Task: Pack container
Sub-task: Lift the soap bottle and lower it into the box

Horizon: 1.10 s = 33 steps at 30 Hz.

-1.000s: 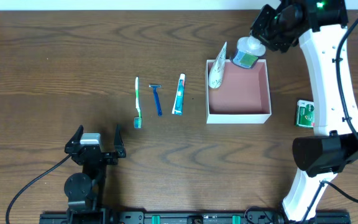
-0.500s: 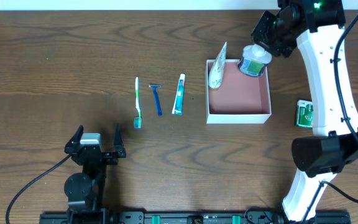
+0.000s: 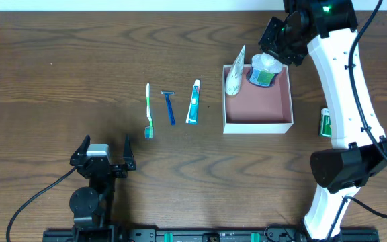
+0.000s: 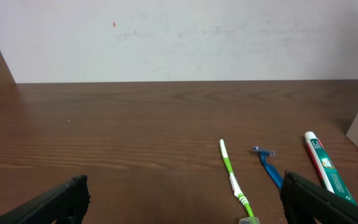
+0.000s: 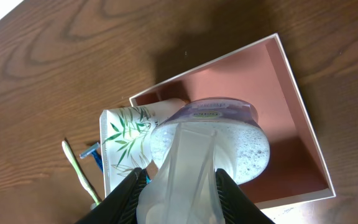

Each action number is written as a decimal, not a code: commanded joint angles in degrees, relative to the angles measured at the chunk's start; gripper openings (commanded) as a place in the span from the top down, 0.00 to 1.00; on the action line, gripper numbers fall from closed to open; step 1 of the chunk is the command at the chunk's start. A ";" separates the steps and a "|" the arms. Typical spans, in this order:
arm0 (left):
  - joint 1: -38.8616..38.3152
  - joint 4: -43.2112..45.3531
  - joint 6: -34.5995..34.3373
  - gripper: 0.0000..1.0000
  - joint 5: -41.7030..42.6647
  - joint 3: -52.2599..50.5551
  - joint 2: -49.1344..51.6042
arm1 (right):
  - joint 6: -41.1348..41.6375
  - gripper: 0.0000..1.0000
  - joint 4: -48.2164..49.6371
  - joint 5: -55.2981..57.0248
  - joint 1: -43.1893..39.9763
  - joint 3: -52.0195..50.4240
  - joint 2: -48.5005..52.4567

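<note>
The container is a square white-walled box with a dusty-pink inside, right of centre on the table; it also shows in the right wrist view. My right gripper is shut on a clear bottle with a green label, held over the middle of the box's far side; the right wrist view shows the bottle between my fingers. A white tube with leaf print leans on the box's left wall. My left gripper is open and empty near the front edge.
A green toothbrush, a blue razor and a toothpaste tube lie in a row left of the box. A small green-and-white packet lies right of the box, partly behind my right arm.
My right gripper has shifted the bottle right and then back left, now over the middle of the box's far side. The left arm has not moved.
</note>
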 commanded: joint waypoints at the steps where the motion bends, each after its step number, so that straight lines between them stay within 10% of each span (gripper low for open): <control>1: 0.35 -1.68 0.52 0.02 1.05 -1.09 -0.35 | -0.07 0.74 -0.09 0.15 0.63 0.24 0.00; 33: 0.35 -1.68 0.52 0.02 1.05 -1.09 -0.35 | 0.94 0.71 0.66 1.88 0.70 0.04 6.40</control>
